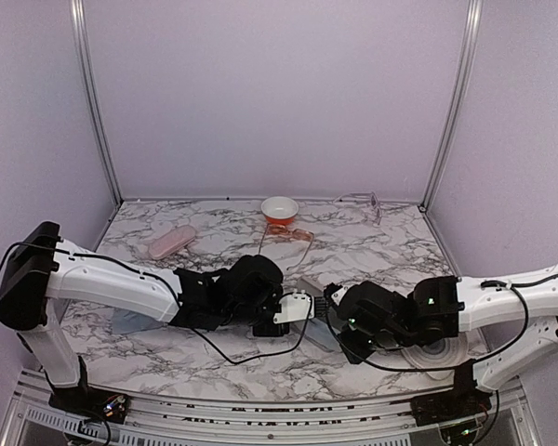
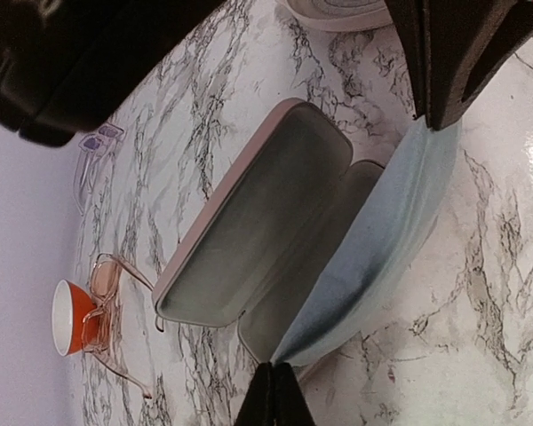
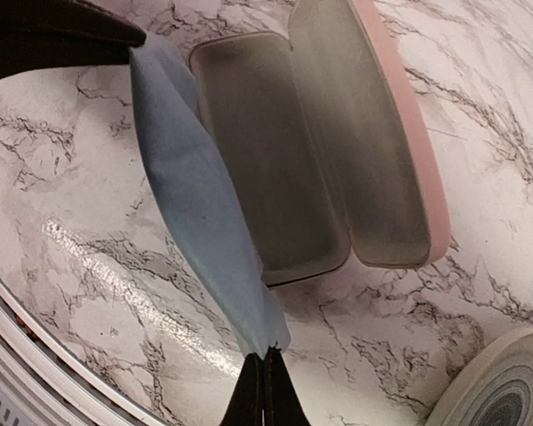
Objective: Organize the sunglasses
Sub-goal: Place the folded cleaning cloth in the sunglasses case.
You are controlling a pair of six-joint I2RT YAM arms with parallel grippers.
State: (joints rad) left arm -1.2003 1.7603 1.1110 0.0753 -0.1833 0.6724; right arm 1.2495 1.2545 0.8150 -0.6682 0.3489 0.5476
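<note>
The orange-brown sunglasses [image 1: 298, 234] lie open on the marble in front of the bowl, and also show in the left wrist view [image 2: 102, 297]. The pale sunglasses [image 1: 365, 198] lie by the back wall and show in the left wrist view too [image 2: 92, 156]. An open pink case [image 2: 266, 222] with a grey lining lies empty between the arms; it also shows in the right wrist view [image 3: 329, 151]. My left gripper [image 2: 274, 390] and right gripper [image 3: 265, 390] are each shut on one end of the light blue cloth [image 2: 382, 248], stretched over the case's near edge.
A closed pink case [image 1: 170, 243] lies at the back left. An orange-and-white bowl [image 1: 279, 208] stands at the back middle. A pale dish lies under the right arm. A grey flat sheet [image 1: 128, 321] lies under the left arm.
</note>
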